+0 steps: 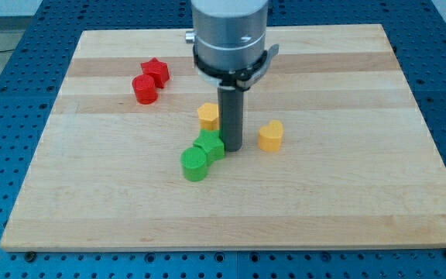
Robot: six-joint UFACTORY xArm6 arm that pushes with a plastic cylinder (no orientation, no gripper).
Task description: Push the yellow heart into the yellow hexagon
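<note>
The yellow heart (270, 136) lies on the wooden board, right of centre. The yellow hexagon (207, 115) lies a little left of centre, partly behind the rod. My tip (231, 147) stands on the board between the two, nearer the hexagon, with a gap to the heart on its right. A green star-like block (209, 145) touches the rod's left side and a green round block (194, 164) lies just below-left of it.
A red star block (156, 71) and a red round block (144, 89) sit together at the board's upper left. The arm's grey cylinder (231, 35) hangs over the top centre. Blue perforated table (6, 116) surrounds the board.
</note>
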